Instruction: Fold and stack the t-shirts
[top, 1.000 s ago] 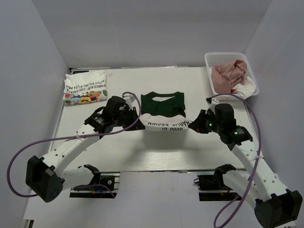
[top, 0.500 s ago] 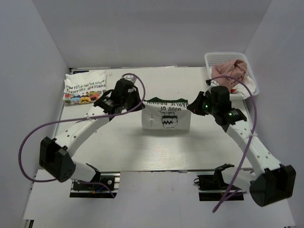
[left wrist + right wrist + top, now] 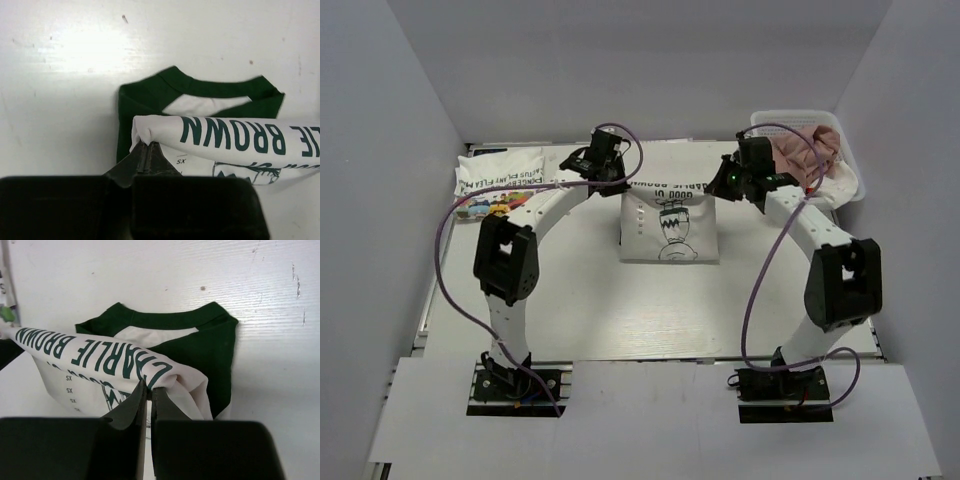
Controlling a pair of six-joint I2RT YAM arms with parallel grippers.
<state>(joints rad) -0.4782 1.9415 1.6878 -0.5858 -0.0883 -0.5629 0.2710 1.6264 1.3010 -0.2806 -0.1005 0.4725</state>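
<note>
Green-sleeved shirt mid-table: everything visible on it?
Soft white t-shirt with dark green collar and sleeves, green CHARLIE BROWN lettering and a line drawing. It lies mid-table, hem half folded over towards the collar. The left gripper and right gripper each pinch one corner of that folded-over edge, held just above the green collar.

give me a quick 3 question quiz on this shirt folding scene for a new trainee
1. True or false: the left gripper and right gripper are both shut on the green-sleeved t-shirt.
2. Where is the pink t-shirt? A) in the white basket B) draped over an arm C) in the left gripper
3. Fill in: the cartoon-print t-shirt lies at the far ___ corner of the table.
Key: 1 true; 2 A; 3 left.
</note>
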